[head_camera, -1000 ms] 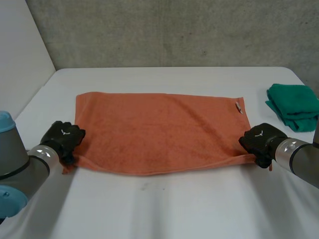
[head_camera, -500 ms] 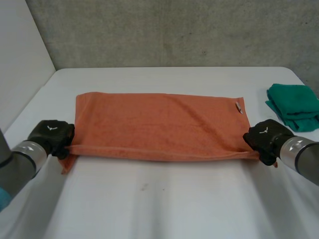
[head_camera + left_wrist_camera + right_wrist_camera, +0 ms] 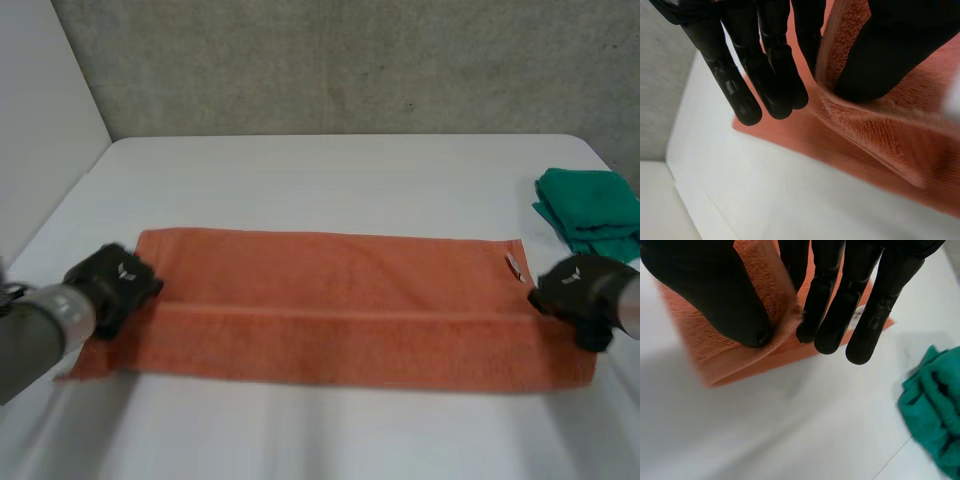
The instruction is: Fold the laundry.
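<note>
An orange towel (image 3: 340,305) stretches across the white table (image 3: 330,170), held up along a long edge by both hands. My left hand (image 3: 112,285) grips its left end; in the left wrist view the thumb (image 3: 890,45) presses the orange towel (image 3: 875,125) edge against the fingers (image 3: 765,75). My right hand (image 3: 580,290) grips the right end near a small white tag (image 3: 513,265); in the right wrist view the thumb (image 3: 715,295) pinches the orange towel (image 3: 765,305) against the fingers (image 3: 840,305).
A folded green cloth (image 3: 590,212) lies at the table's right edge, just beyond my right hand; the same green cloth (image 3: 935,410) appears past the fingertips in the right wrist view. A grey concrete wall (image 3: 340,60) runs behind the table.
Both hands have lifted the towel's near edge and drawn it toward me and apart. The towel now hangs taut between them, nearer the front of the table. The left hand closed.
</note>
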Robot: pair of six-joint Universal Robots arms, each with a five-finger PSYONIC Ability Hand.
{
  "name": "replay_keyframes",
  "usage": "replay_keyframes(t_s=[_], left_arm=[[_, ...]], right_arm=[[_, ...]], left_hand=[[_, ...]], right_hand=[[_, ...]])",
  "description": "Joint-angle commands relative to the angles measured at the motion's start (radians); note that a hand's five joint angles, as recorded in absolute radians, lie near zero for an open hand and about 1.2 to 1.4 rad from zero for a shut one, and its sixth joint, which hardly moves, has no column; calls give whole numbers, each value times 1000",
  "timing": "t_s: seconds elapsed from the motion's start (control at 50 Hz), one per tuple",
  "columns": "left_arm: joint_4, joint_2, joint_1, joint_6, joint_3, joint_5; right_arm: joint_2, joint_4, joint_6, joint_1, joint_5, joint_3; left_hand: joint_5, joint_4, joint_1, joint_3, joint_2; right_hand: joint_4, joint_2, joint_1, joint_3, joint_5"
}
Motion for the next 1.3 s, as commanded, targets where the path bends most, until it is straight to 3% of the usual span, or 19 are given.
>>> replay_keyframes(t_s=[0.02,0.22,0.42,0.48,0.5,0.52,0.54,0.56,0.58,0.68,0.8,0.94,1.02,1.14,1.3], left_arm=[[279,-325,-101,-87,286,-24],[473,-600,-143,-133,590,-24],[571,-746,-141,-148,715,-23],[608,-752,-143,-171,713,-23],[628,-752,-143,-191,707,-27],[634,-751,-143,-202,704,-29],[637,-749,-143,-211,699,-27],[640,-745,-144,-221,693,-27],[639,-737,-149,-240,675,-21],[634,-650,-156,-273,601,-16],[604,-494,-152,-352,450,-13],[510,-323,-126,-480,330,3],[459,-255,-51,-561,278,57],[439,-255,23,-624,278,161],[441,-353,35,-618,322,162]], right_arm=[[234,-229,118,115,145,-222],[406,-416,129,171,202,-397],[559,-540,127,172,238,-538],[590,-571,131,172,238,-560],[595,-585,132,172,241,-563],[601,-599,134,172,245,-566],[604,-626,144,175,257,-565],[604,-636,152,177,265,-563],[603,-643,161,177,274,-563],[538,-652,241,175,294,-545],[337,-645,373,169,278,-445],[166,-613,414,161,166,-260],[81,-594,417,161,111,-142],[47,-594,420,160,61,-26],[41,-605,419,138,52,50]], left_hand=[[247,197,238,204,199],[247,197,238,204,199],[247,197,238,204,199],[-98,-147,-106,-141,-146],[-500,-550,-509,-544,-548],[-679,-728,-687,-722,-727],[-831,-881,-840,-875,-880],[-961,-1010,-970,-1004,-1009],[-975,-1024,-983,-1018,-1023],[-975,-1024,-983,-1018,-1023],[-975,-1024,-983,-1018,-1023],[-975,-1024,-983,-1018,-1023],[-975,-1024,-983,-1018,-1023],[-968,-1018,-977,-1011,-1016],[-945,-994,-953,-988,-993]], right_hand=[[205,222,403,214,218],[205,222,403,214,218],[205,222,403,214,218],[205,222,403,214,218],[205,222,403,214,218],[147,165,345,157,161],[-559,-542,-361,-550,-546],[-886,-869,-688,-876,-873],[-1017,-1000,-819,-1007,-1004],[-1017,-1000,-819,-1007,-1004],[-1017,-1000,-819,-1007,-1004],[-1017,-1000,-819,-1007,-1004],[-1017,-1000,-819,-1007,-1004],[-1017,-1000,-819,-1007,-1004],[-1017,-1000,-819,-1007,-1004]])
